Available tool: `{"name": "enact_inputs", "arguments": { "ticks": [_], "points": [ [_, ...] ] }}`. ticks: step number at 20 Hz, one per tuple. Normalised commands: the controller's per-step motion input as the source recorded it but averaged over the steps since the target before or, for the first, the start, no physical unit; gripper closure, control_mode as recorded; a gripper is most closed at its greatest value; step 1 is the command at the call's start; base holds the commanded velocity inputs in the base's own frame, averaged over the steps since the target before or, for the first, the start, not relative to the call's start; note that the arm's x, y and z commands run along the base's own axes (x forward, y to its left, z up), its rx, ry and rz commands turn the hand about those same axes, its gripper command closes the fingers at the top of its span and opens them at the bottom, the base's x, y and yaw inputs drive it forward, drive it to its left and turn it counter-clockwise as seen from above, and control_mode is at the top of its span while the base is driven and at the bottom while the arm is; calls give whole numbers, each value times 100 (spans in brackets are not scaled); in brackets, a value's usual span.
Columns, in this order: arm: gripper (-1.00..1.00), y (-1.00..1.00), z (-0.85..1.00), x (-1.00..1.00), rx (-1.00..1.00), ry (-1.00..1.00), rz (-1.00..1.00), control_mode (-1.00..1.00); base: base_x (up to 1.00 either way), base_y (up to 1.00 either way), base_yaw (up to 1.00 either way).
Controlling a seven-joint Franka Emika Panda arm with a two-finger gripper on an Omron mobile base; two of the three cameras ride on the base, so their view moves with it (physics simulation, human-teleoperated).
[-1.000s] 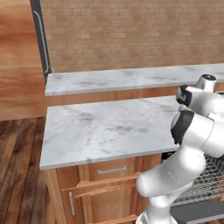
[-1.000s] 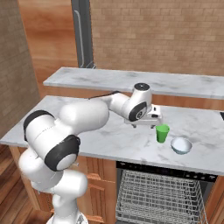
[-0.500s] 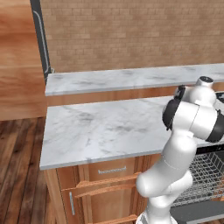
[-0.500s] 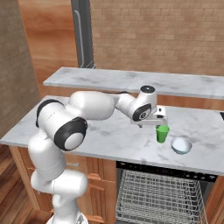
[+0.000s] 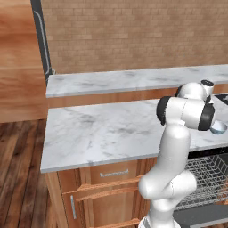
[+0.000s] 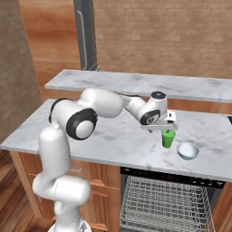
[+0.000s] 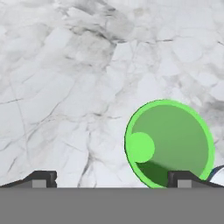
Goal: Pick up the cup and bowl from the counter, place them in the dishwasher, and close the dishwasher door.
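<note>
1. The tool (image 6: 167,130) hung just above the cup (image 6: 168,138), its jaws spread wide and grasping nothing.
2. In the hand view the two dark fingertips (image 7: 42,177) stood far apart at the bottom edge, with the cup's open mouth (image 7: 169,143) seen from straight above, near the fingertip at 5 o'clock and off centre between them.
3. No finger touched the cup's rim as far as the hand view showed; bare marble lay under the fingertip at 7 o'clock.
4. The cup stood upright on the counter (image 6: 113,145), toward its front edge, above the dishwasher (image 6: 165,199).
5. The bowl (image 6: 187,150) sat upright on the counter just beside the cup, at about 4 o'clock from it in the right base view, apart from it.
6. In the hand view a sliver of the bowl (image 7: 218,174) peeked in at the lower edge, at 4 o'clock from the cup.
7. In the left base view the bowl (image 5: 218,128) showed partly behind the arm's elbow.
8. The dishwasher stood open below the counter edge, its wire rack (image 6: 163,206) pulled out.
9. A second, narrower marble ledge (image 6: 136,84) ran behind the counter, at 12 o'clock from the cup.
</note>
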Motion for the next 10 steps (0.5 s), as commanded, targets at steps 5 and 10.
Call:
{"name": "enact_inputs", "arguments": {
  "ticks": [5,10],
  "points": [
    [-100,-20,-26,38,0,0,0,-100,0,0,0],
    [-100,-16,-25,36,0,0,0,-100,0,0,0]
  ]
}}
